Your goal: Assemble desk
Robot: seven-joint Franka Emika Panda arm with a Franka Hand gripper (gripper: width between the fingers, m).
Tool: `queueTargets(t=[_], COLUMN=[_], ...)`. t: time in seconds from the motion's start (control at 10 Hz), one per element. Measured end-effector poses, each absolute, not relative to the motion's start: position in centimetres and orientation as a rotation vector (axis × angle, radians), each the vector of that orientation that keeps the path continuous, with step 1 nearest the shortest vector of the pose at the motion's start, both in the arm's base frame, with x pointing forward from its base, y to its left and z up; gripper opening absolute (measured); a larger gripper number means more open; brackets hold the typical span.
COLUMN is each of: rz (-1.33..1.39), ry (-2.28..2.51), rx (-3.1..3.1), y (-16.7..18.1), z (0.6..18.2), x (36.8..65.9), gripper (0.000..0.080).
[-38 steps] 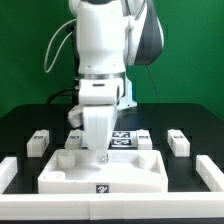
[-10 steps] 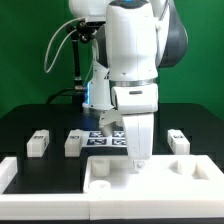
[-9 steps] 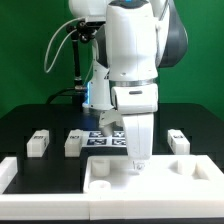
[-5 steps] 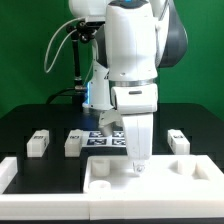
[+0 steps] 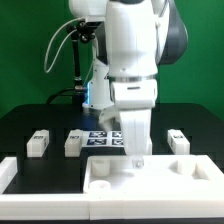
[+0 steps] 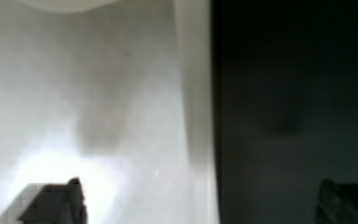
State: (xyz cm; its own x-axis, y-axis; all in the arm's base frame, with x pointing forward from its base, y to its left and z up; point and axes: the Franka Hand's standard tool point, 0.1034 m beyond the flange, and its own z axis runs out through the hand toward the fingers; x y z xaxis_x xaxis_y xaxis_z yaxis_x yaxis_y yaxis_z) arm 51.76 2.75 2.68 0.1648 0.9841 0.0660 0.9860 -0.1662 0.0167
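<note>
The desk tabletop (image 5: 150,180) lies at the front of the black worktop (image 5: 20,125), toward the exterior view's right. I read the pincer (image 5: 137,157) over its rear rim, spread wide and holding nothing; in the wrist view its fingertips (image 6: 51,203) straddle the rim's edge. Four desk legs (image 5: 38,143) sit farther back on the worktop

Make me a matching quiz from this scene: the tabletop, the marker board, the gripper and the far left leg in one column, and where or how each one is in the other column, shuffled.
Column one
1 tabletop
2 marker board
3 gripper
4 far left leg

Column two
A open, at the tabletop's rear rim
B standing alone at the exterior view's far left
C lying in front, toward the exterior view's right
D flat, tags up, just behind the gripper

Pairs: 1-C, 2-D, 3-A, 4-B
</note>
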Motion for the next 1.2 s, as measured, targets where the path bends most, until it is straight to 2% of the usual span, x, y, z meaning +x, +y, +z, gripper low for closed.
queueTargets(t=[0.3,0.5,0.7,1.0,1.2], rz=[-0.121,-0.11,-0.122,-0.118,-0.077], ry=[-1.808,-1.38,-1.152,-0.945,-0.547], rx=[-2.554,-2.784,-2.875,-2.937,-3.023], y=[4.4,7.5,8.7,8.8,10.5], z=[5.2,6.1,5.5,5.6,6.3], x=[51.6,52.1,52.3,52.3,51.7], gripper=[0.0649,0.0649,0.0649,0.0649,0.0649])
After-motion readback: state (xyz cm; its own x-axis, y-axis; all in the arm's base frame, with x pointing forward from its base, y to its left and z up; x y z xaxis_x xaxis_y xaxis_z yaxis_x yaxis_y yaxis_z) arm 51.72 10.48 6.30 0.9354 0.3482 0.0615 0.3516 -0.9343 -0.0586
